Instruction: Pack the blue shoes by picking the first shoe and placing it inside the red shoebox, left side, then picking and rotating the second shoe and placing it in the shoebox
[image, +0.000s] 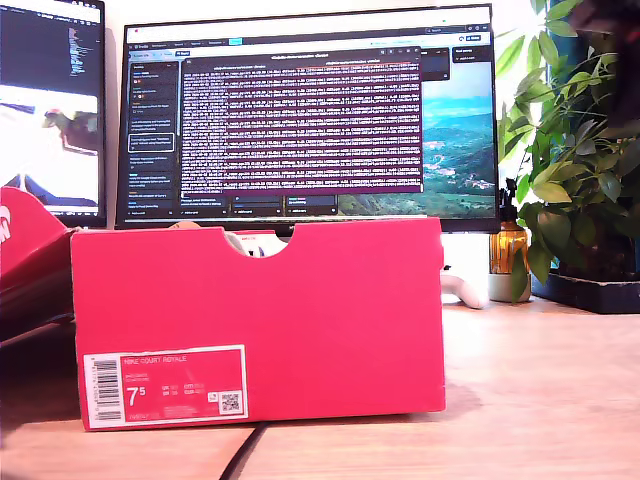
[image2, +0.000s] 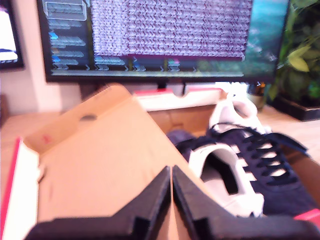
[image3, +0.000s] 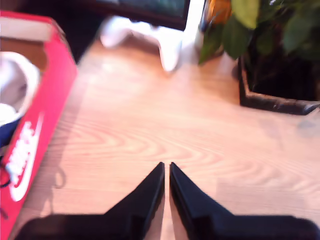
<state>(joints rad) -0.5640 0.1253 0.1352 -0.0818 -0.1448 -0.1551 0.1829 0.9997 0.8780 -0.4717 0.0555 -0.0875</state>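
The red shoebox (image: 260, 320) stands in front of the exterior view, its notch up and the white 7.5 label low at that view's left. Part of an arm shows at the top right corner there. In the first wrist view my first gripper (image2: 171, 169) is shut and empty, hovering over bare brown cardboard (image2: 100, 165) inside the box. Beside it lies a navy shoe (image2: 280, 185) with white lining and stripes. A white rounded heel part (image2: 235, 112) shows behind it. My second gripper (image3: 166, 165) is shut and empty above the wooden table, beside the shoebox's outer side wall (image3: 45, 110). White shoe lining (image3: 15, 85) shows inside.
A monitor (image: 300, 110) stands behind the box, and a second screen (image: 50, 100) is at the exterior view's left. A red lid (image: 25, 250) leans there too. A potted plant (image: 580, 170), an amber bottle (image: 508, 250) and a white controller (image: 465, 290) sit at that view's right.
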